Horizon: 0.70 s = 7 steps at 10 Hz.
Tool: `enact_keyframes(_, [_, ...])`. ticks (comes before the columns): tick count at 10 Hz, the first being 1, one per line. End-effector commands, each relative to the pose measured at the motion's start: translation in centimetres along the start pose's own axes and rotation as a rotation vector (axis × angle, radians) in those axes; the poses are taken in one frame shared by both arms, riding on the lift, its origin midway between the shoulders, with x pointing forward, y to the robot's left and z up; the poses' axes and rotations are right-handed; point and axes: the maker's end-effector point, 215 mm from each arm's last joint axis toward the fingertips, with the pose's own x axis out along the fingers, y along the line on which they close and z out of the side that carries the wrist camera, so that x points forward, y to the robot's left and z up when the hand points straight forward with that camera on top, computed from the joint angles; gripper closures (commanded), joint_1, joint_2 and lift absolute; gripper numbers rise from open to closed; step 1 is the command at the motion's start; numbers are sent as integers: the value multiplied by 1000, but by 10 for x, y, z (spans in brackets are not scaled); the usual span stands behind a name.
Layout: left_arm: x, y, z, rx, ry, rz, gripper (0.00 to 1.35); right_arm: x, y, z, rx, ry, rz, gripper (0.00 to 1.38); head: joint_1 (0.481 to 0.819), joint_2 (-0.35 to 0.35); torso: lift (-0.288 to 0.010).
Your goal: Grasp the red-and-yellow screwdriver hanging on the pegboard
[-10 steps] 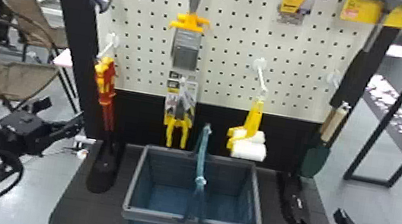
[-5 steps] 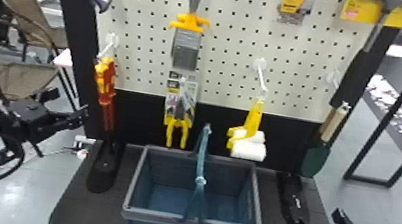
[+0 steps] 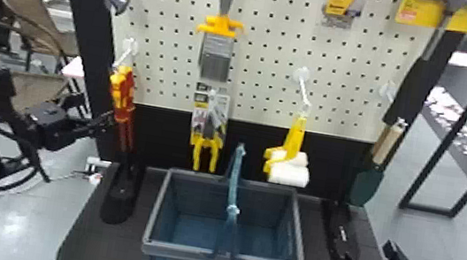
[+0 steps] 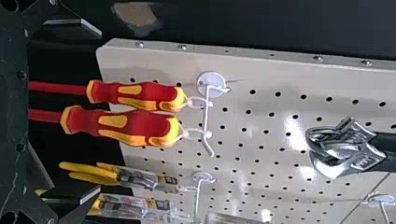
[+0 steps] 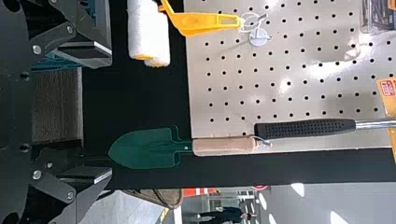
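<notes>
While my left gripper (image 3: pixel 107 121) gapes wide beside the red-and-yellow screwdriver (image 3: pixel 122 98), it holds nothing.
Whether a finger touches its shaft is unclear.

Your white pegboard (image 3: pixel 270 34) carries, left to right: red-and-yellow screwdriver (image 3: pixel 122 96), paintbrush (image 3: pixel 216 48), packaged pliers (image 3: pixel 207 136), yellow-framed paint roller (image 3: pixel 289 167), green trowel (image 3: pixel 365 179). Below it, your black table (image 3: pixel 93 244) holds one blue basket (image 3: pixel 221 256), handle upright.
</notes>
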Motion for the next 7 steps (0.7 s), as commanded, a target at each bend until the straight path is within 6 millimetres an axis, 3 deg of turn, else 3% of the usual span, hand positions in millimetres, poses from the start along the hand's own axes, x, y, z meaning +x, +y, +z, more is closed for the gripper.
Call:
enact_keyframes(1, [10,-6,2,1,11,-28,145,0,1,-1,1,1,3,375,549,0,-100])
enact_keyframes(5, [40,-31,1,-3,41,-116,145,2,5,-1,2,1,11,375,549,0,-100])
enact_keyframes(7, [45,-38,-3,-8,56,-135,147,2,5,-2,3,3,11,375,549,0,-100])
